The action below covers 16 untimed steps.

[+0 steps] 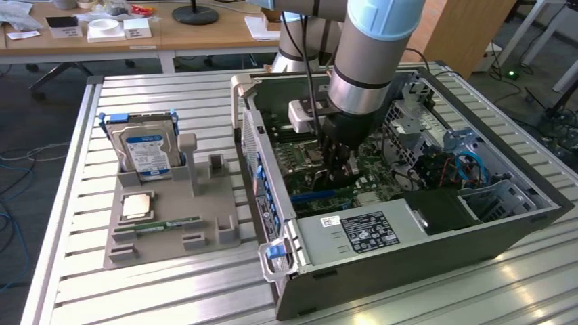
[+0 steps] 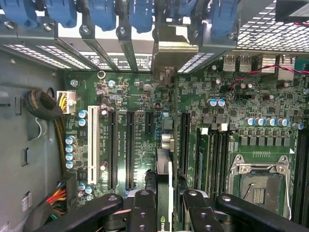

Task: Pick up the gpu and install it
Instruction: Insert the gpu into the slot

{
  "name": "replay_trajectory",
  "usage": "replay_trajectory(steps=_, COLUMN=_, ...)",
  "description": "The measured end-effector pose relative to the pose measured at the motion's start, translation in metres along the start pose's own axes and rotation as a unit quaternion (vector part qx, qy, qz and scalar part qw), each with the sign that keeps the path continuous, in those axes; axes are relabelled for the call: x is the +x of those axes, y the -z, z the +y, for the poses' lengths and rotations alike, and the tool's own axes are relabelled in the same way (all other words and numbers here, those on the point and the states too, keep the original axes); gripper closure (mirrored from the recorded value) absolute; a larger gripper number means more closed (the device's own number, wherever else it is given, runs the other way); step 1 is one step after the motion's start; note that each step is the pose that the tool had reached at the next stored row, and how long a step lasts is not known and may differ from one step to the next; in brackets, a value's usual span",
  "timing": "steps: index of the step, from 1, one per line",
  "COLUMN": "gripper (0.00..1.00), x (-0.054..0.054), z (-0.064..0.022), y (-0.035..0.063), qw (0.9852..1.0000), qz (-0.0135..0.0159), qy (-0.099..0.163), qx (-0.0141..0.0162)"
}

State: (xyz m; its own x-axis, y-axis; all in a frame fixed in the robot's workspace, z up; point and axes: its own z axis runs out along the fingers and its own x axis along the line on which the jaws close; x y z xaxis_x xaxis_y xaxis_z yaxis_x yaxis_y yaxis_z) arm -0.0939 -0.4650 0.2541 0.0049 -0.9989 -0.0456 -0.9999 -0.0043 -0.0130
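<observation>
The gpu [image 2: 164, 166] shows edge-on as a thin dark card between my fingers. It stands upright over the green motherboard [image 2: 135, 96], and its silver bracket [image 2: 170, 52] reaches the rear slot openings of the case. My gripper [image 2: 166, 212] is shut on the card's top edge. In the exterior view my gripper [image 1: 338, 169] is lowered deep into the open computer case [image 1: 361, 233], over the motherboard's expansion slots. Whether the card's lower edge sits in a slot is hidden.
Blue slot latches [image 2: 101, 12] line the case's rear wall. A white slot [image 2: 92, 145] and black slots [image 2: 129, 150] lie beside the card, with the CPU socket [image 2: 258, 181] farther off. At the exterior view's left, a grey holder [image 1: 172, 233] carries a hard drive [image 1: 145, 152], a CPU [image 1: 137, 204] and a RAM stick [image 1: 169, 223].
</observation>
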Motion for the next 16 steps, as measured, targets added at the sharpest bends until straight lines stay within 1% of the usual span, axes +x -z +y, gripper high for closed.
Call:
replay_trajectory(steps=10, gripper=0.74, x=-0.0006, z=0.0032, y=-0.0014, qw=1.0, qz=-0.0001, qy=0.0, qx=0.0)
replay_trajectory(steps=16, gripper=0.74, x=-0.001, z=0.0044, y=-0.0059, qw=1.0, qz=0.0001, qy=0.0, qx=-0.0001)
